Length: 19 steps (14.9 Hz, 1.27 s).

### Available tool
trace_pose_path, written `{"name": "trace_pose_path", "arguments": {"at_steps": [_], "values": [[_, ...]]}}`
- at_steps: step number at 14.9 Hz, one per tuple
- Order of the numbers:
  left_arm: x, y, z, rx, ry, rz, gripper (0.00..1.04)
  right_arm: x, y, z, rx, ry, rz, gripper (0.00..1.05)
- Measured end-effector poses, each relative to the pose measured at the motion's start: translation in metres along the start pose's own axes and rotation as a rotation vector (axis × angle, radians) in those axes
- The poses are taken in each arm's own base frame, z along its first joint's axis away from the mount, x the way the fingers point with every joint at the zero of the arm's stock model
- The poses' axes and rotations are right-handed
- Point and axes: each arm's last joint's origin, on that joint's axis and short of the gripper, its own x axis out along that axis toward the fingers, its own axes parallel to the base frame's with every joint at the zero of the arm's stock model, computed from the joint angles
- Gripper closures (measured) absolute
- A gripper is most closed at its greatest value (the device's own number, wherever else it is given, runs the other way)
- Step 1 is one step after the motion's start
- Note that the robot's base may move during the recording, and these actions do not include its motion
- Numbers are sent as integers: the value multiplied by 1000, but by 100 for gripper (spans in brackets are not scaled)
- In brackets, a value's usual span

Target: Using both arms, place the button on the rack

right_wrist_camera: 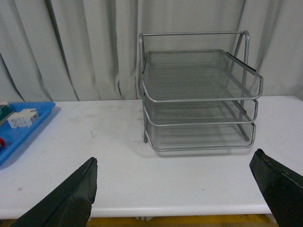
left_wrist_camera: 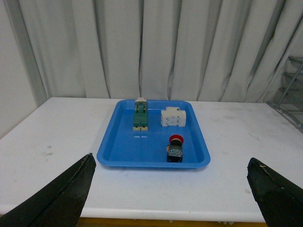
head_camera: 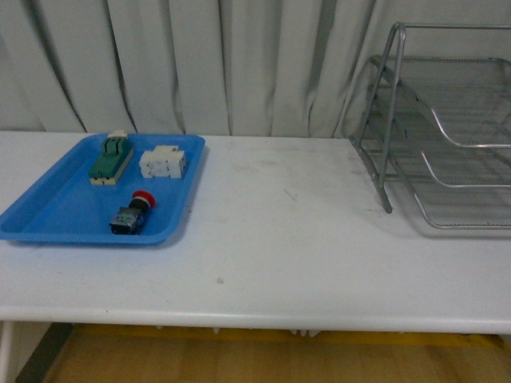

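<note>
The button (head_camera: 132, 214), red cap on a dark body, lies in the near part of the blue tray (head_camera: 48, 211) at the table's left; it also shows in the left wrist view (left_wrist_camera: 175, 149). The silver wire rack (head_camera: 447, 128) stands at the table's right, facing the right wrist view (right_wrist_camera: 199, 94). My left gripper (left_wrist_camera: 173, 198) is open and empty, back from the table's front edge, facing the tray. My right gripper (right_wrist_camera: 175, 198) is open and empty, back from the front edge, facing the rack. Neither arm shows in the front view.
In the blue tray (left_wrist_camera: 123, 151) also lie a green-and-cream switch block (head_camera: 110, 158) and a white blocky part (head_camera: 163, 163). White curtains hang behind the table. The white table (head_camera: 287, 239) spans between tray and rack.
</note>
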Motion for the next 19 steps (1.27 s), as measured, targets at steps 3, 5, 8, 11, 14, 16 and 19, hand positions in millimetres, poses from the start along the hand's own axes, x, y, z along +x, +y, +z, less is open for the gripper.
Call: {"name": "trace_pose_path", "arguments": {"at_steps": [3, 5, 8, 11, 14, 16, 19], "values": [[0, 0, 0, 0, 0, 0, 7, 0, 0, 0, 0, 0, 0, 6], [0, 0, 0, 0, 0, 0, 7, 0, 0, 0, 0, 0, 0, 6], [0, 0, 0, 0, 0, 0, 7, 0, 0, 0, 0, 0, 0, 6], [0, 0, 0, 0, 0, 0, 7, 10, -8, 3, 47, 25, 135, 6], [0, 0, 0, 0, 0, 0, 7, 50, -34, 41, 85, -78, 153, 6], [0, 0, 0, 0, 0, 0, 7, 88, -61, 64, 143, -130, 76, 6], [0, 0, 0, 0, 0, 0, 7, 161, -125, 71, 350, -64, -75, 6]]}}
